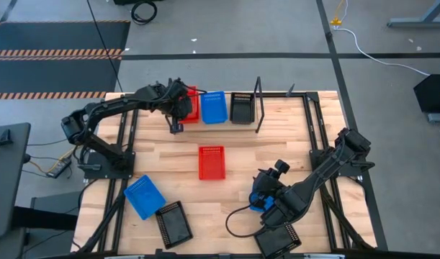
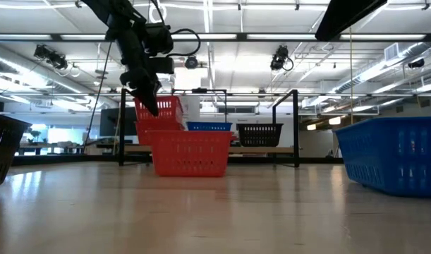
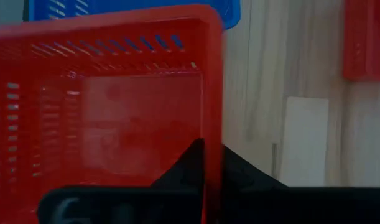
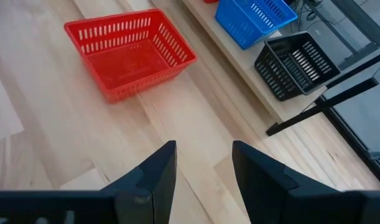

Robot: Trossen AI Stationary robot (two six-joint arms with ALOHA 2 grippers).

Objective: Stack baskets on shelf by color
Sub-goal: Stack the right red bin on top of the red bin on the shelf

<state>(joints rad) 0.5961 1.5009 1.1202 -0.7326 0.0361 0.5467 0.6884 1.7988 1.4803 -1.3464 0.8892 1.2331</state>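
Red plastic fills the left wrist view: the left gripper (image 1: 178, 109) has its fingers pinched over the wall of a red basket (image 3: 109, 112), one dark finger (image 3: 193, 165) showing inside the rim, and holds it at the left end of the shelf (image 1: 274, 108). In the low view this basket hangs tilted above another red one already on the board, so the drop seems to turn on squaring its long axis with the one beneath and lowering straight down. Next along the shelf sit a blue basket (image 1: 214, 106) and then a black basket (image 1: 241, 108), side by side, long axes running across the board. The right gripper (image 4: 202, 168) hovers over bare table near the front right with its fingers spread and nothing between them; ahead of it, toward the shelf, the loose red basket (image 4: 130, 53) lies mid-table, its long axis pointing at the shelf. By the high view, the right arm looks the nearer one to it.
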